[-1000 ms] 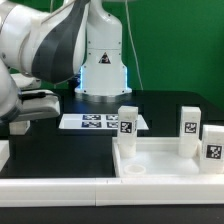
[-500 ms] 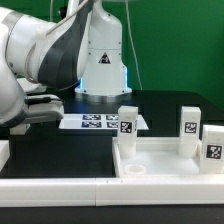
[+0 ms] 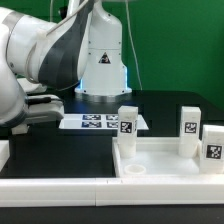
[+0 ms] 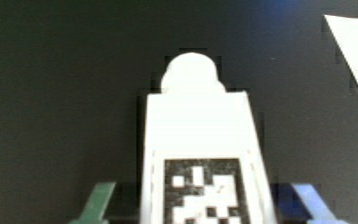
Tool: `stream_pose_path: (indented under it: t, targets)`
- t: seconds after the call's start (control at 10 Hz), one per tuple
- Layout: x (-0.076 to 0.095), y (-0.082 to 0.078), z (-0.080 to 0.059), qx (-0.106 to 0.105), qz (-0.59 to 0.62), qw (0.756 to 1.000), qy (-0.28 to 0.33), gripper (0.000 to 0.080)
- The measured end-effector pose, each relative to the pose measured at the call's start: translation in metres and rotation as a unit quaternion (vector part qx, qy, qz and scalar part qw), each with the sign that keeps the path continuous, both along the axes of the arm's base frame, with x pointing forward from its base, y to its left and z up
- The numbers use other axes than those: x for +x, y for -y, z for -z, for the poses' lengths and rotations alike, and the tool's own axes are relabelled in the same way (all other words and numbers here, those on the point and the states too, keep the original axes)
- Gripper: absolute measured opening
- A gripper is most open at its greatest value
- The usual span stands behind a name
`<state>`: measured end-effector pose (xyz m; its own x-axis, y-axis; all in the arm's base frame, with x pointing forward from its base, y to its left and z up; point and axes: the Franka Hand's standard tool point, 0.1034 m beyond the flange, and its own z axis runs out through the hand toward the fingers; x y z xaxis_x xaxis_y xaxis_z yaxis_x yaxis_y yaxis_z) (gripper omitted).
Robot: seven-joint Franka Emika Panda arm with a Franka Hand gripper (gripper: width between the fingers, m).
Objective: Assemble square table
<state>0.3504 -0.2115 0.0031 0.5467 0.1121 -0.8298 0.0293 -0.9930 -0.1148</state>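
At the exterior view's left edge of the black worktop (image 3: 60, 150) the arm (image 3: 40, 60) reaches low over the surface, and the wrist view shows its gripper (image 4: 201, 190) pinching a white tagged leg (image 4: 201, 130) between two fingers (image 4: 101, 198), the leg's rounded end pointing out over bare black surface. Farther toward the middle, near the far edge by the robot base (image 3: 102, 65), lies the marker board (image 3: 100, 122). At the exterior view's right, along the near edge, sits the square tabletop (image 3: 165, 160), with three tagged legs standing upright by it: one (image 3: 127, 123) at its far left corner and two (image 3: 190, 125) (image 3: 213, 145) toward the right edge of the worktop.
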Motion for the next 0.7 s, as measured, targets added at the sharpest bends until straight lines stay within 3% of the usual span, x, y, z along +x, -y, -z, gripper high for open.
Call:
stream_pose_path:
  t: [0.5, 0.7]
  targets:
    - [0.003, -0.001, -0.002, 0.000, -0.002, 1.000, 0.001, 0.0282]
    - [0.040, -0.016, -0.043, 0.008, -0.020, 1.000, 0.016, 0.0282]
